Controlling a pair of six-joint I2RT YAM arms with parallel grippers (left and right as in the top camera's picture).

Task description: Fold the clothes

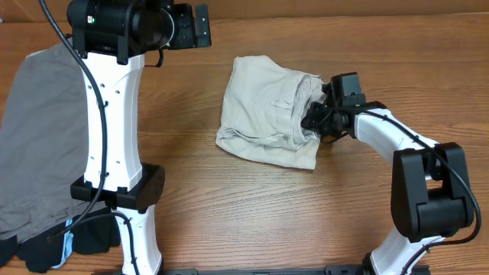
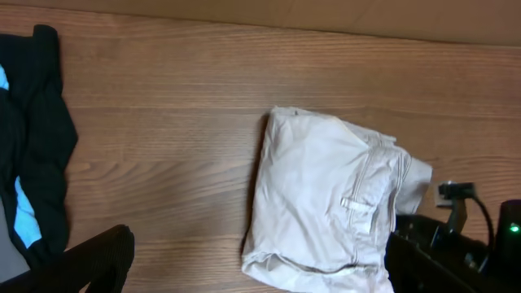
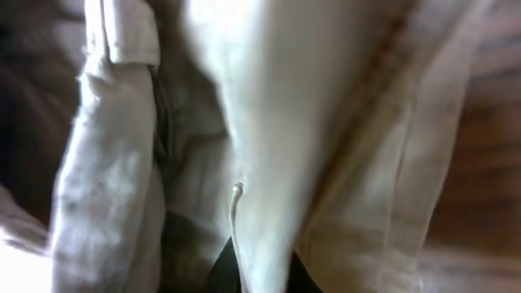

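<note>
The beige shorts (image 1: 263,114) lie folded into a compact bundle at the middle of the table, waistband and belt loops toward the right. They also show in the left wrist view (image 2: 317,195). My right gripper (image 1: 315,121) is at the bundle's right edge, shut on a fold of the shorts (image 3: 269,122) that runs between its two black fingers (image 3: 264,273). My left gripper (image 1: 195,25) is raised high over the table's far left part, open and empty (image 2: 252,264), well apart from the shorts.
A grey garment (image 1: 38,137) is spread at the table's left side. A black garment with light-blue trim (image 1: 76,241) lies at the front left and also shows in the left wrist view (image 2: 32,163). The left arm's white column (image 1: 114,130) stands between these and the shorts.
</note>
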